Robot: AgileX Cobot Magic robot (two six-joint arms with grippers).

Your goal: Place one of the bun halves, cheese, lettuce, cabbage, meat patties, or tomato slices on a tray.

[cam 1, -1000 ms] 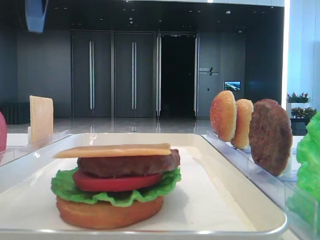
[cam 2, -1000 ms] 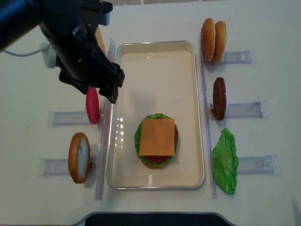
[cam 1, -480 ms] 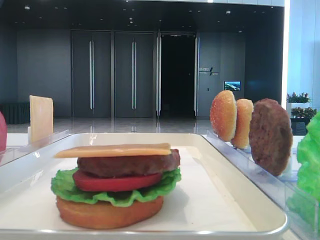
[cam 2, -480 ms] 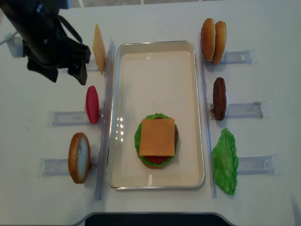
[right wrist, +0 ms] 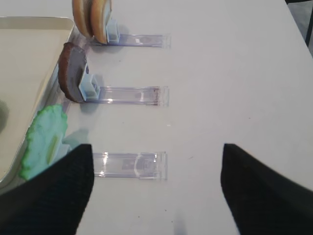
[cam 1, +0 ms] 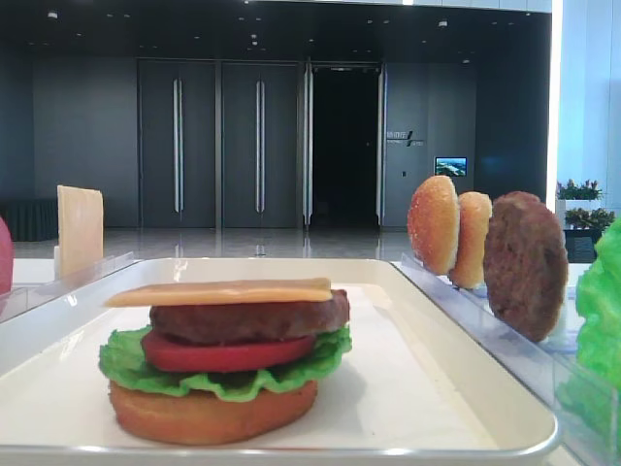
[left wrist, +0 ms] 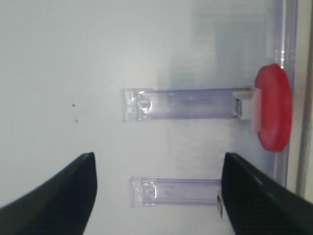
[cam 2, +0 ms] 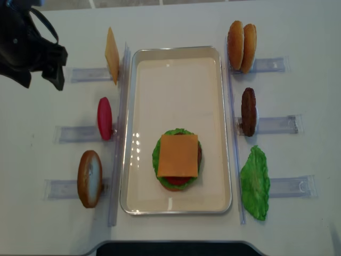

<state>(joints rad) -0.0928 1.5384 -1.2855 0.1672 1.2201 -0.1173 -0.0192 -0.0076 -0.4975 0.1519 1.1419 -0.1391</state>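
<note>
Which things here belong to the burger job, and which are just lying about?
Job things: tray; stacked burger topped with cheese; spare cheese; tomato slice; bun halves and; meat patty; lettuce.

Lying about: clear racks; table.

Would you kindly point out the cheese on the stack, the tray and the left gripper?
cheese (cam 2: 178, 155): overhead view, middle of slice.
tray (cam 2: 176, 50): overhead view, far rim.
left gripper (left wrist: 156, 196): left wrist view, gap between fingertips.

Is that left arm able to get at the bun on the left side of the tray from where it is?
Probably yes. The left gripper hangs with jaws open and empty, and the bun half stands on edge in its rack with nothing above or beside it.
</note>
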